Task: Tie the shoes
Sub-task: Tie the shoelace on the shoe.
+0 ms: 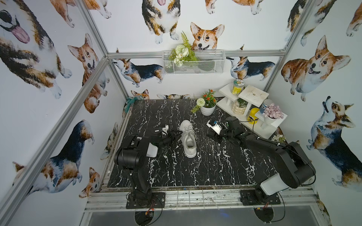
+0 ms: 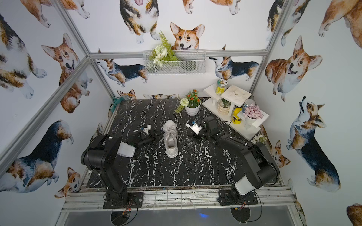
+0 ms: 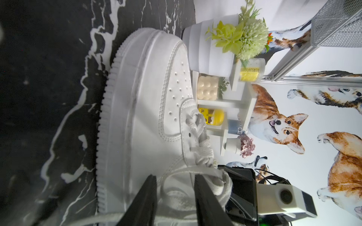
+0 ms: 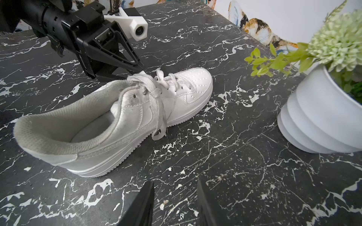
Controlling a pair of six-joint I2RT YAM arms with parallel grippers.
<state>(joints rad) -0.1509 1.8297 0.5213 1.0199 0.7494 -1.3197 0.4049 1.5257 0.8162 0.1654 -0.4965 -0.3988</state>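
Sneaker (image 1: 188,140) stands upright mid-worktop (image 1: 176,172), toe toward the back wall; my left gripper (image 3: 174,178), jaws narrowly apart, straddles a lace (image 3: 211,171) beside its tongue; my right gripper (image 4: 174,183) hangs part-open, empty, apart.

Even, bright light is cast from overhead, and only faint, soft shadows are left around the sneaker (image 4: 133,109). Wide-angle stretching is seen toward the edges of both top views. Close to the left gripper (image 3: 175,177), its fingers (image 3: 145,201) and the shoe's near side are blurred; beyond it, the toe is perhaps slightly overexposed.
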